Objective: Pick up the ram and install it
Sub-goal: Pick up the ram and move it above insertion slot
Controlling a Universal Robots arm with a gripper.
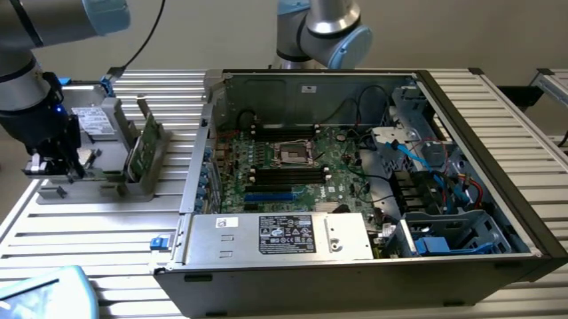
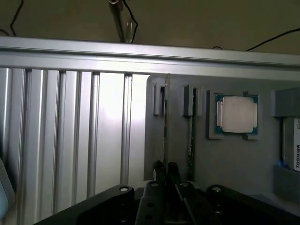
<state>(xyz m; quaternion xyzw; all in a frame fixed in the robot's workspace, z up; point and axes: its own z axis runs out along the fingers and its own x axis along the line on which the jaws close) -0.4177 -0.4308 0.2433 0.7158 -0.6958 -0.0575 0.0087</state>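
Pinching together, the fingers (image 2: 158, 169) of the gripper (image 2: 165, 168) clamp the ram (image 2: 165, 122), which is on its thin edge between them just above the grey holder (image 2: 229, 164). A second stick (image 2: 190, 140) stands just beside it, with the processor chip (image 2: 236, 114) beyond. The computer case (image 1: 479, 113) sits well apart.

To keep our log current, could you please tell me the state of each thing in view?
computer case, open, side panel off
memory slots, empty
ram, on edge in the gripper above the holder, not installed
processor, flat in a holder recess
green card, upright in the holder
gripper, low at the ram
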